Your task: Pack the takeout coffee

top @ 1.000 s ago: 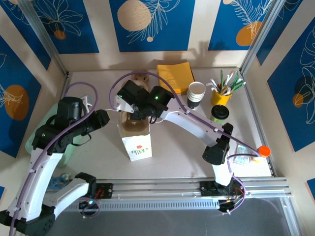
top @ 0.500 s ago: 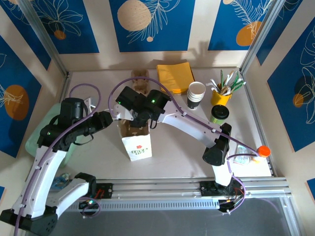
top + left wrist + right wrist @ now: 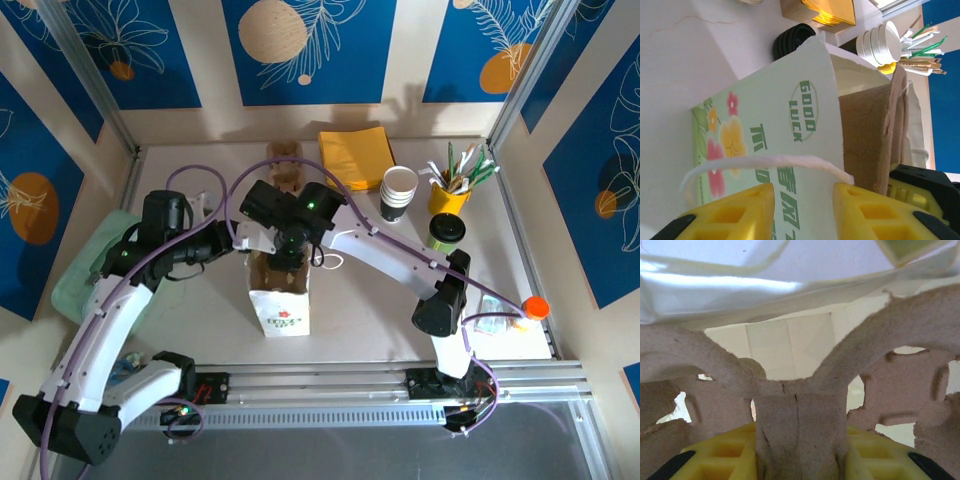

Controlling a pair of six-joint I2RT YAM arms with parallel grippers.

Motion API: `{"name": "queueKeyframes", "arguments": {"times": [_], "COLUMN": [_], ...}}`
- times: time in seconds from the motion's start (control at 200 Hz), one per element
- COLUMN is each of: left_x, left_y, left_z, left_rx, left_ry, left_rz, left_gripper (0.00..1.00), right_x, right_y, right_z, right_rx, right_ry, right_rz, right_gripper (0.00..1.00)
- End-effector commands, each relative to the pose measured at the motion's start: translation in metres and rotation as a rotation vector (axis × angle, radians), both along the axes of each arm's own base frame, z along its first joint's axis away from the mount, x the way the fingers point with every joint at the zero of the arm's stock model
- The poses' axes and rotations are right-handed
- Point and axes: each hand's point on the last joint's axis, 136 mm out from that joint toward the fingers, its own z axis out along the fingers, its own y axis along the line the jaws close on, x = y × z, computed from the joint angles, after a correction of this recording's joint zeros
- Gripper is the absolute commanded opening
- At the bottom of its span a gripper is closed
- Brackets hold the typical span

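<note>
Brown pulp sits between the fingers of my right gripper (image 3: 800, 445). They are closed on the middle rib of the tray (image 3: 800, 405), and on that wrist camera the rib takes up the whole gap between the yellow pads.

From above, the right gripper (image 3: 284, 250) points down over the mouth of the bag (image 3: 283, 312), which stands upright in the middle of the table. The tray (image 3: 272, 268) is part way inside the bag, with part of it showing at the mouth.

My left gripper (image 3: 231, 241) is at the left side of the bag, just beside its top edge. On its own camera its fingers (image 3: 740, 210) stand apart with nothing between them. The printed face of the bag (image 3: 785, 125) shows through the gap, and the white cord handle (image 3: 765, 162) runs across just beyond the fingertips. I cannot tell whether the cord touches them.

The cups (image 3: 398, 192) are a nested stack at the back right of the table. They stand between the yellow napkins (image 3: 355, 152) and the yellow pot (image 3: 449, 197) of stirrers, well apart from the bag and from both grippers. On the left wrist camera I see the same cups (image 3: 883, 40) beyond the bag's open mouth, just beside the stirrers.
</note>
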Motion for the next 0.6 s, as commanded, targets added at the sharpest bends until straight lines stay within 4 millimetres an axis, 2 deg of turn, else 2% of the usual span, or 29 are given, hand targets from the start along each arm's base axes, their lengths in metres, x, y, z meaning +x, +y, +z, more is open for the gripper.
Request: {"name": "queueKeyframes", "arguments": {"times": [0.0, 0.4, 0.595], "left_x": [0.008, 0.019, 0.017], "left_y": [-0.013, -0.023, -0.023], "left_z": [0.013, 0.019, 0.022], "left_rx": [-0.082, -0.108, -0.092], "left_ry": [-0.048, -0.075, -0.076], "left_rz": [-0.048, -0.089, -0.107], "left_gripper": [0.34, 0.32, 0.37], "right_x": [-0.015, -0.024, -0.018], "right_y": [-0.014, -0.019, -0.016], "right_z": [0.005, -0.002, -0.010], "right_rx": [0.013, 0.020, 0.008], "right_ry": [0.090, 0.204, 0.223], "right_rz": [-0.032, -0.087, -0.102], "right_gripper": [0.34, 0.34, 0.33]}}
